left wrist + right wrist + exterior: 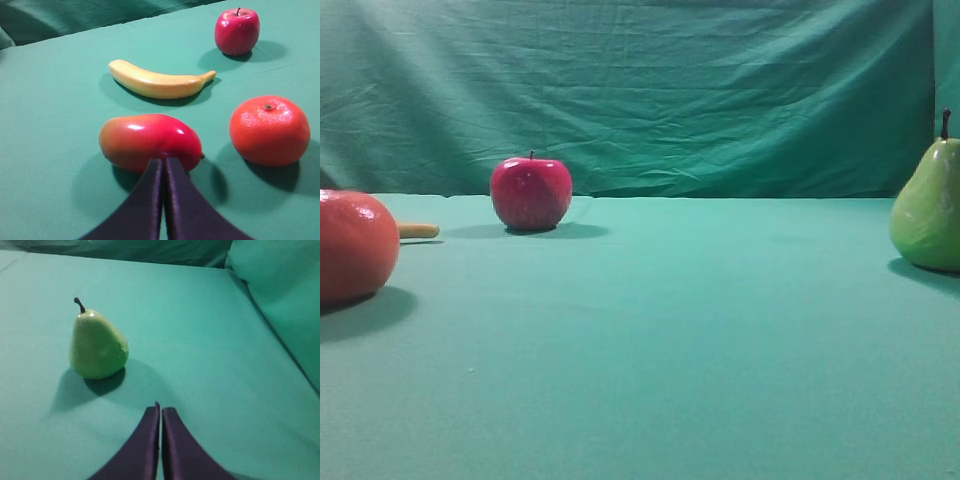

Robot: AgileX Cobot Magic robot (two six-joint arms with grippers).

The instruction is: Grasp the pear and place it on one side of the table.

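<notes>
The yellow-green pear [927, 205] with a dark stem stands upright on the teal table [660, 330] at the far right edge of the exterior view. In the right wrist view the pear [97, 345] stands ahead and to the left of my right gripper [160, 409], which is shut, empty and apart from it. My left gripper [163, 161] is shut and empty, its tips in front of a red-yellow mango [150, 141]. Neither gripper shows in the exterior view.
A red apple [531, 192] stands at the back left, also in the left wrist view [237, 31]. A large orange-red round fruit [355, 246] sits at the left edge, shown again by the left wrist [269, 130]. A banana [160, 81] lies behind the mango. The wrinkled green backdrop [640, 90] closes the rear.
</notes>
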